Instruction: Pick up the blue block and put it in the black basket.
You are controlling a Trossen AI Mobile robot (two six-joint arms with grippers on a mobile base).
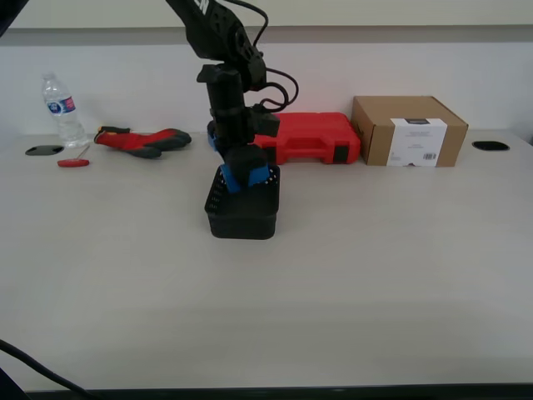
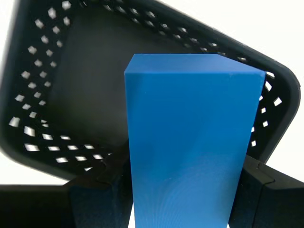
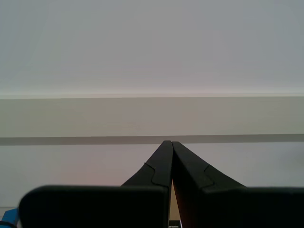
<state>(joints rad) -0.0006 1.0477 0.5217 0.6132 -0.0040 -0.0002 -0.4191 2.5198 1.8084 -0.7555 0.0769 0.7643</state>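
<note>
My first gripper [image 1: 246,177] is shut on the blue block [image 1: 250,176] and holds it at the mouth of the black basket [image 1: 242,215], which stands in the middle of the table. In the first wrist view the blue block [image 2: 190,142] stands upright between my dark fingers [image 2: 259,187], with the basket's [image 2: 42,109] perforated walls and dark floor right behind it. My second gripper [image 3: 171,145] is shut on nothing and faces a bare wall. It does not show in the exterior view.
A red tool case [image 1: 312,137] and a cardboard box [image 1: 408,131] stand behind the basket towards the exterior view's right. A red and black glove [image 1: 143,140], a water bottle [image 1: 61,108] and a small red tool [image 1: 73,162] lie at the back towards its left.
</note>
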